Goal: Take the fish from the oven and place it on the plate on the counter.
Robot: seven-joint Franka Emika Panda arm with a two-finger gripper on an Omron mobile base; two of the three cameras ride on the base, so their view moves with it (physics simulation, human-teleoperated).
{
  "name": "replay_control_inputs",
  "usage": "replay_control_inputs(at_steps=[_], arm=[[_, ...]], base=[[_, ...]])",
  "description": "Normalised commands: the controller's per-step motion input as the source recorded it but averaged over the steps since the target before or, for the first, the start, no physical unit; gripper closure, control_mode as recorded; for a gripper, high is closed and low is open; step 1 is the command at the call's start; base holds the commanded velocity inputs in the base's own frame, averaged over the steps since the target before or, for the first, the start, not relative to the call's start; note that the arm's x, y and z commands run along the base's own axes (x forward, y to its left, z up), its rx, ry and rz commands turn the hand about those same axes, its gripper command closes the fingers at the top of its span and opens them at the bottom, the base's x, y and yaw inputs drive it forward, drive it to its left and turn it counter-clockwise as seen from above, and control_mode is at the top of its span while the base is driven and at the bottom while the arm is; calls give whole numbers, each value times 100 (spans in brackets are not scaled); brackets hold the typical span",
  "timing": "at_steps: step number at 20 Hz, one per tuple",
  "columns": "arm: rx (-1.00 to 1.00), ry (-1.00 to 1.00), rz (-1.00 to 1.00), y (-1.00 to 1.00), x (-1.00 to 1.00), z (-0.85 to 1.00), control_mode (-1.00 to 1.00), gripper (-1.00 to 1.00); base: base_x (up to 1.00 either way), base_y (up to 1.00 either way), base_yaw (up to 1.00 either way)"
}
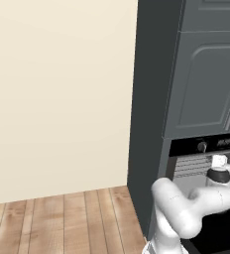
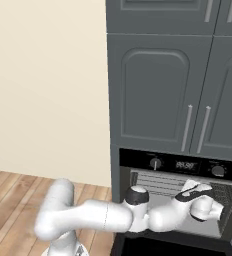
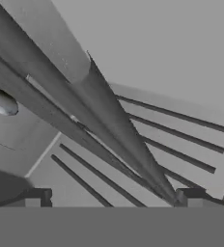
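**Arm reaches into the open oven, fingers spread and empty**

The white arm stretches forward into the oven [image 2: 174, 192], whose black control strip with round knob [image 2: 155, 163] and small display [image 2: 185, 165] sits just under the grey cabinet doors [image 2: 158, 95]. In the right base view the hand is inside the pale grey cavity, level with the wire rack [image 2: 160, 181] near the cavity's right wall. In the hand view the gripper [image 3: 111, 197] has its two dark tips standing wide apart at the bottom, released, with nothing between them. Thick grey rack bars [image 3: 99, 113] run diagonally across that view, very close to the camera. Beyond them, at the left edge, a rounded grey end shows that appears to be the fish [image 3: 1, 102], lying on the oven's pale floor, well apart from the fingertips. Left of the cabinet column stand a beige wall [image 1: 57, 94] and wooden floor [image 1: 62, 223].
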Motion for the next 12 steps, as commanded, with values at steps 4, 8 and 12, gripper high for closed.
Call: replay_control_inputs(at_steps=[4, 8, 12], arm=[[6, -40, -4, 0, -4, -89, -100, -100], [16, -44, -7, -5, -79, -93, -100, -100], [22, -49, -13, -13, -70, -100, -100, -100]], base=[[0, 0, 0], [0, 0, 0], [0, 0, 0]])
